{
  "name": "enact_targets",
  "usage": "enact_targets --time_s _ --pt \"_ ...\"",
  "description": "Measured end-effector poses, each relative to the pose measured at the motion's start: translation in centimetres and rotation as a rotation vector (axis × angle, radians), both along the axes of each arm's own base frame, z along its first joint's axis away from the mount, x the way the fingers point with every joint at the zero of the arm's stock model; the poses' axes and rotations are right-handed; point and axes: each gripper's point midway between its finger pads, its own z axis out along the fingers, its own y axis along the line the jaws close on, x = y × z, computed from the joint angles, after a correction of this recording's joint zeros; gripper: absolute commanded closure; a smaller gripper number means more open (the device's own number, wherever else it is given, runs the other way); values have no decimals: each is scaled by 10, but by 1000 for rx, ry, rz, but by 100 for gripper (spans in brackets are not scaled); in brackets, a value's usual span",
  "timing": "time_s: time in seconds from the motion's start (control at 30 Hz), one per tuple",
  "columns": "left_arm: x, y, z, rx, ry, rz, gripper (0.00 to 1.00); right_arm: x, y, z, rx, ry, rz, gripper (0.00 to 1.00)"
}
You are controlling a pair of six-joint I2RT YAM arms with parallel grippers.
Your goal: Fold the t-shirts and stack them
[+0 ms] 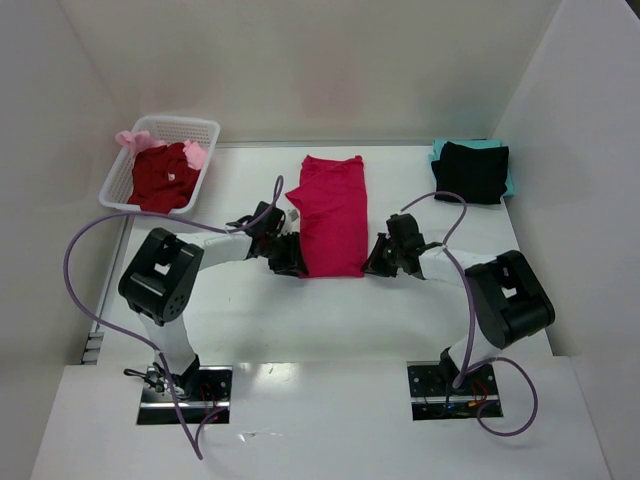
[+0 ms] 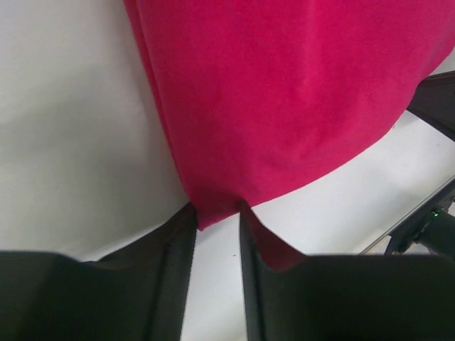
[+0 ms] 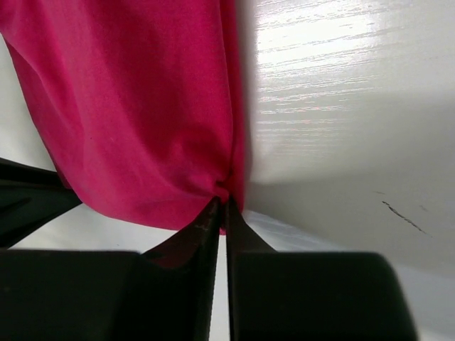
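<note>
Pink tee [image 1: 330, 215] lies mid table [image 1: 250, 320], long axis near-to-far, both grippers at its near hem.
R gripper [image 3: 222, 202] is pinched shut on the near-right corner. L gripper [image 2: 215, 209] is at the near-left corner, jaws narrow w/ a gap, cloth tip between, not clamped yet. Tee stretches straight ahead of both, so next fold prob. carries hem fwd.

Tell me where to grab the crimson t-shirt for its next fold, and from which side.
Take the crimson t-shirt by its two near corners, one from each outer side. It lies flat as a long strip running away from the near edge, so those corners are likely the free ends to lift over.
</note>
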Motion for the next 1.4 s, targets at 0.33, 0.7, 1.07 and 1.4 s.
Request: enact_targets --time_s 0.33,0.7,1.07,1.4 --pt "0 -1 -5 0 13 -4 99 -1 2 -1 -2 3 6 100" --pt "-32 10 29 27 -4 -17 100 -39 16 59 69 -105 39 100" --pt "-68 14 105 -14 -87 -32 100 -85 13 110 146 -137 35 100" --pt "-15 15 192 -65 -302 52 100 -23 1 168 87 -270 -73 100"
